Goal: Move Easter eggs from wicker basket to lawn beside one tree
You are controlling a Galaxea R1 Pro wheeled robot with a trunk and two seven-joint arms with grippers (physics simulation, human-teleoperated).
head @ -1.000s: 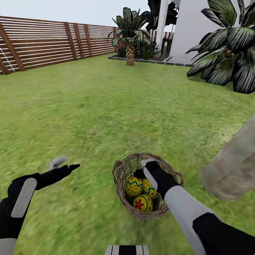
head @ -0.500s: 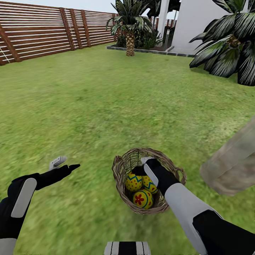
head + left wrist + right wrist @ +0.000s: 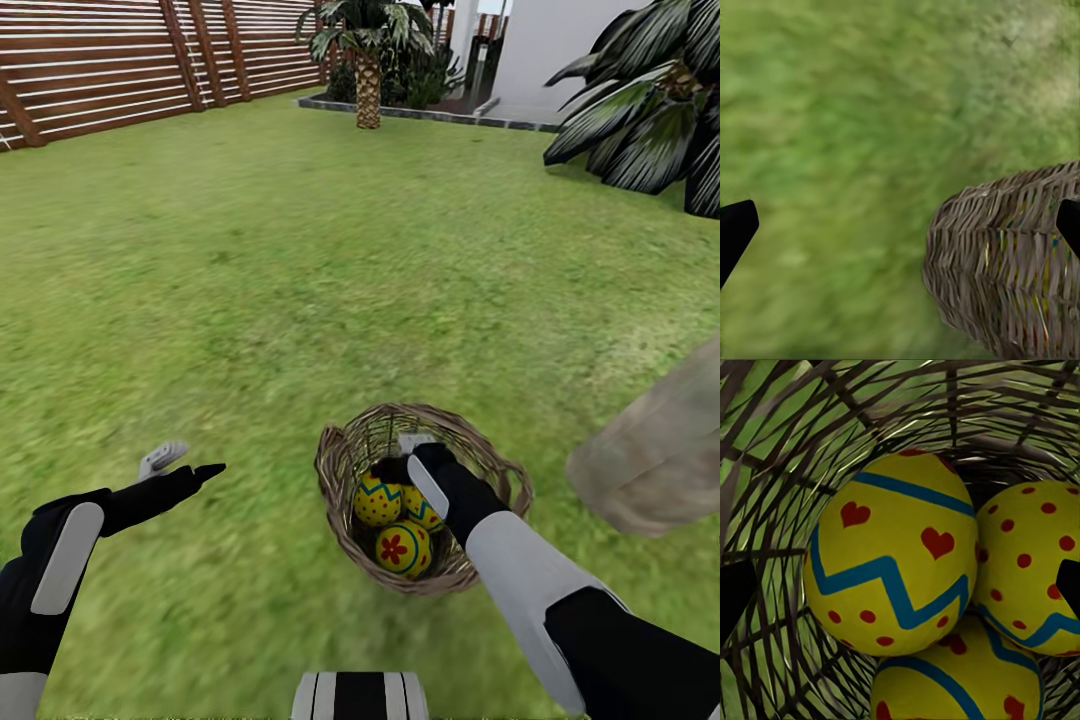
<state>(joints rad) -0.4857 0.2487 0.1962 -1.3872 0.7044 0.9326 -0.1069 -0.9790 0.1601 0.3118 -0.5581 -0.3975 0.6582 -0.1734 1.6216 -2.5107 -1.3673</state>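
Note:
The wicker basket (image 3: pixel 495 482) sits on the lawn (image 3: pixel 300 300) just in front of me, holding three Easter eggs: a dotted one (image 3: pixel 376 501), a flower one (image 3: pixel 403 549) and a zigzag one (image 3: pixel 428 514) partly behind my wrist. My right gripper (image 3: pixel 401 458) reaches down into the basket, open, just above the eggs. In the right wrist view the heart-and-zigzag egg (image 3: pixel 892 555) lies between the spread fingertips (image 3: pixel 735 592), with the dotted egg (image 3: pixel 1031 562) and a third egg (image 3: pixel 952 682) beside it. My left gripper (image 3: pixel 185 462) hovers open over grass left of the basket (image 3: pixel 1012 255).
The tree's thick grey-brown trunk (image 3: pixel 660 450) leans in close on the right of the basket. A slatted wooden fence (image 3: pixel 100 80) runs along the far left. A short palm (image 3: pixel 367 60) and dark leafy plants (image 3: pixel 650 110) stand by the white house (image 3: pixel 550 40).
The head view has tilted downward, so the fence and house slid up the picture. My right gripper stays inside the basket over the eggs; the left arm has not moved.

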